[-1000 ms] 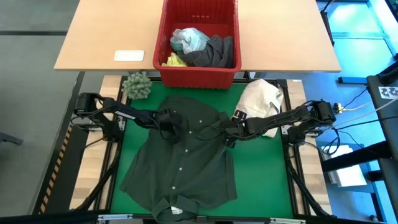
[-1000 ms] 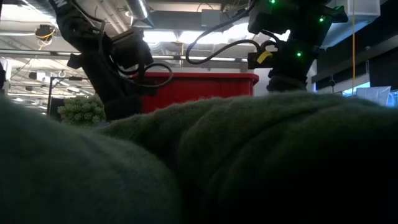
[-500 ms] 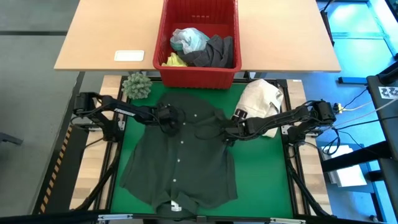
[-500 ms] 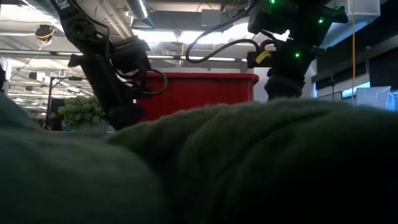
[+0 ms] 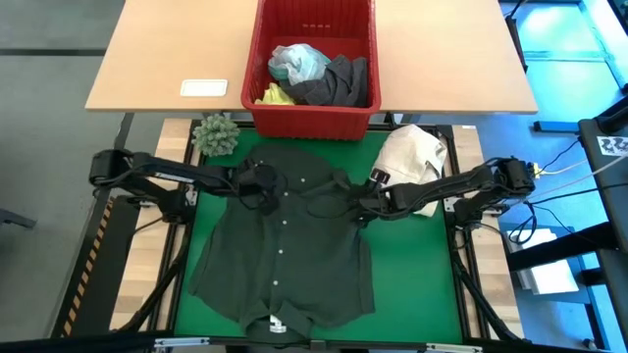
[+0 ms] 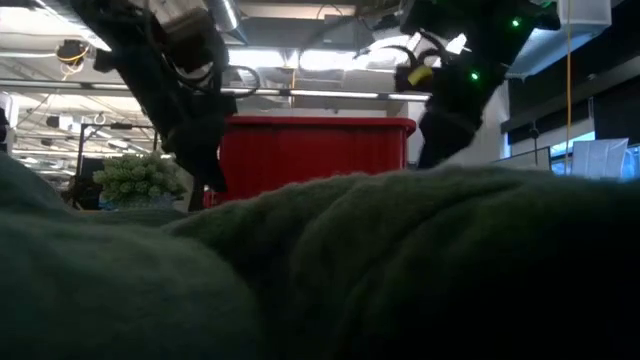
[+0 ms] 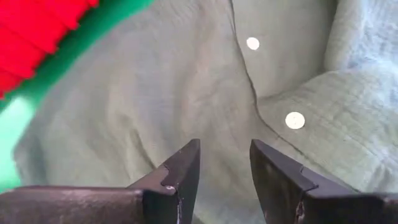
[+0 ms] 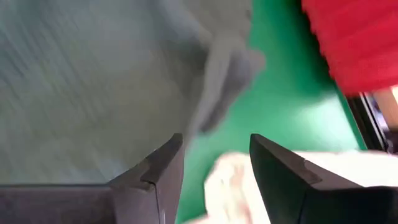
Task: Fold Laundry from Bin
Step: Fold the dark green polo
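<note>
We saw a dark green button shirt (image 5: 285, 245) spread flat on the green mat (image 5: 412, 265), w/ more laundry in the red bin (image 5: 312, 120) just beyond. Left gripper (image 5: 257, 188) & right gripper (image 5: 365, 208) hovered spread, empty; cream bundle (image 5: 412, 157) near the right.

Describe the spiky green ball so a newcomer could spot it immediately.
Start at the red bin on the wooden tabletop. Just off the bin's front left corner, by the green mat's far left corner, sits the spiky green ball. It is small, round and prickly, unlike the flat dark shirt beside it.
</note>
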You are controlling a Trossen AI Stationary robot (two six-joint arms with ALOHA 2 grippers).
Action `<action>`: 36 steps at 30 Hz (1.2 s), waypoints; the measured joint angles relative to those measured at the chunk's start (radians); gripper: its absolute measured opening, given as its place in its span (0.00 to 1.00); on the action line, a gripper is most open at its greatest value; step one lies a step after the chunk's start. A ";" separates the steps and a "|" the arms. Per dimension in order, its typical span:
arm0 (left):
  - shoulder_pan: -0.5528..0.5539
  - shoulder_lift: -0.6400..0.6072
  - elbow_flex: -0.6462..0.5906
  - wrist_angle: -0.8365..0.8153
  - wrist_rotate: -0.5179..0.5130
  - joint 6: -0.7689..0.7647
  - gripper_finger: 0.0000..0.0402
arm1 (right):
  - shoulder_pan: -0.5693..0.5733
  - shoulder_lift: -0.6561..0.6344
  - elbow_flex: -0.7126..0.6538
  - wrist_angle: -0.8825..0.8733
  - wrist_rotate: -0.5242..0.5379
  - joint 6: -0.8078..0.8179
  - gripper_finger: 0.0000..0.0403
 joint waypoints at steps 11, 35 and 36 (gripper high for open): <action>0.117 0.018 0.002 0.015 -0.049 0.071 0.34 | -0.184 0.036 0.001 0.357 -0.219 -0.213 0.45; 0.250 0.198 -0.001 -0.160 -0.010 0.032 0.34 | -0.335 0.115 0.001 0.056 0.021 -0.115 0.45; 0.250 0.198 -0.001 -0.169 -0.010 0.016 0.34 | -0.335 0.106 0.001 0.039 0.020 -0.098 0.45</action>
